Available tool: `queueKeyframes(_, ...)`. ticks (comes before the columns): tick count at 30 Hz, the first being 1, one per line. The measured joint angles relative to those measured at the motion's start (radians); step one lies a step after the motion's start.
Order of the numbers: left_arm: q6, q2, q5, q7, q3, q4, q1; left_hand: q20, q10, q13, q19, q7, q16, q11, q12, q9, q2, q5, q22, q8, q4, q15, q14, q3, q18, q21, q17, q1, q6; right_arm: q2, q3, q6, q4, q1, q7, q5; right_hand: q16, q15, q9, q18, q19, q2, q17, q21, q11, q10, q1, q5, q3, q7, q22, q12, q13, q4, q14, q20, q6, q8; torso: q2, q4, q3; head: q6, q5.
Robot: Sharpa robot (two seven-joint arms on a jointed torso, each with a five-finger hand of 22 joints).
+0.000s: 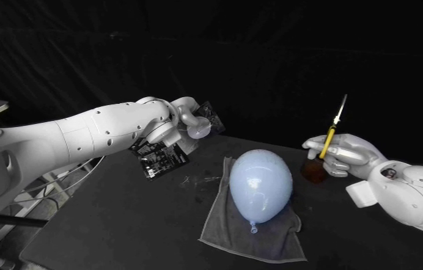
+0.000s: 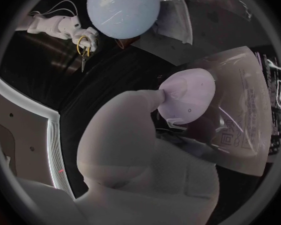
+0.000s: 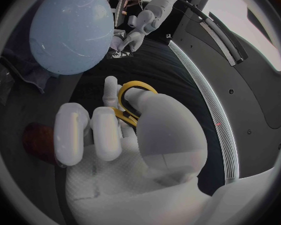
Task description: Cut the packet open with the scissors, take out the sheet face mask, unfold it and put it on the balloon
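Left hand (image 1: 181,123) grips the dark printed foil packet (image 1: 163,158), raised beside the pale blue oval balloon (image 1: 260,184) on a grey cloth (image 1: 264,239). Right hand (image 1: 345,155) clasps the yellow-handled scissors (image 1: 332,129), blades up, well apart from the packet. Left wrist view: packet seems whole. Right wrist view: fingers sit through the handles. I judge that cutting is not yet begun and every step is left.

I can't read a single word or number. The packet (image 1: 163,158) in my left hand (image 1: 181,125) carries rows of small pale print and a square mark like a code, all too fine to make out.
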Motion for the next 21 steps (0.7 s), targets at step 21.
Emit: queueKeyframes(21,0.423,0.187,0.3,0.011,0.003,-0.14,0.079,-0.065,0.201,0.012,0.087,-0.035,0.118,-0.041,0.05,0.0,0.033,-0.003,0.079,-0.008,-0.003,-0.07,0.17,-0.04,-0.001,0.148,0.087,-0.029,0.018,0.004,0.002,-0.006,0.067,0.038,-0.115,-0.02,-0.004,-0.001,-0.011,-0.001,-0.013,0.0,-0.018,-0.025,0.0,0.0,0.0,0.003,0.0,-0.002,0.0,0.0,-0.103,-0.005,-0.001,0.001,0.002,-0.006,-0.005,-0.0059,0.0081,0.05,-0.174)
